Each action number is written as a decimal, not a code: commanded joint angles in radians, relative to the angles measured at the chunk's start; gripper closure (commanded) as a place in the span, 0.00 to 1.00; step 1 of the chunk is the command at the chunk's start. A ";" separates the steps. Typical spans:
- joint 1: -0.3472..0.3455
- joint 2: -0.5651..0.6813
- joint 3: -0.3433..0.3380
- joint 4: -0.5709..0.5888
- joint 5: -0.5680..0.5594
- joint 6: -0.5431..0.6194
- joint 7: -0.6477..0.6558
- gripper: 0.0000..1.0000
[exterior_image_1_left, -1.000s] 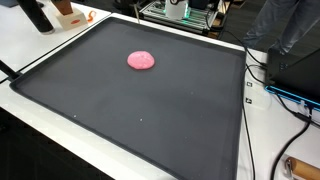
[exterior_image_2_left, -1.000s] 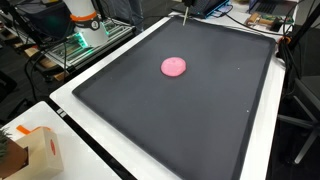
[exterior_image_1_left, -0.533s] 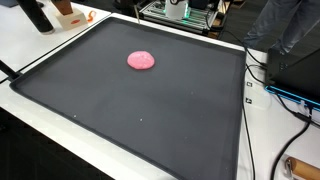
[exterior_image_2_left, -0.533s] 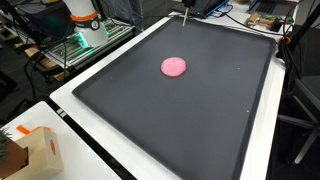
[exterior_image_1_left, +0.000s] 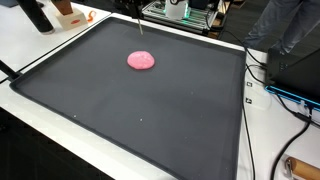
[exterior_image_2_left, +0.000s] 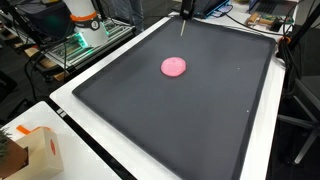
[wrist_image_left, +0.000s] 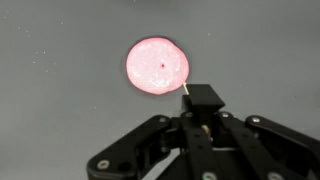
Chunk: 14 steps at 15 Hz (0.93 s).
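in an exterior view the pink disc lies flat on the black mat, toward its far side and well away from every edge. a thin rod hangs down from the top of the picture and its tip is above the mat, just behind the disc and not touching it. cables trail along the white table beside the mat.

in an exterior view from another side, the pink disc sits in the mat's far half. the thin rod points down over the mat near the far edge. a cardboard box stands on the table at the near corner.

in the wrist view the gripper looks down on the mat. its fingers are drawn together at the centre, clamped on the rod, whose pale tip shows just beside the disc's rim.
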 joint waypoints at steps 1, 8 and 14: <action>-0.003 -0.013 0.008 -0.080 0.003 0.095 -0.043 0.97; -0.007 0.034 0.003 -0.136 -0.021 0.218 -0.049 0.97; -0.014 0.082 -0.005 -0.150 -0.036 0.273 -0.052 0.97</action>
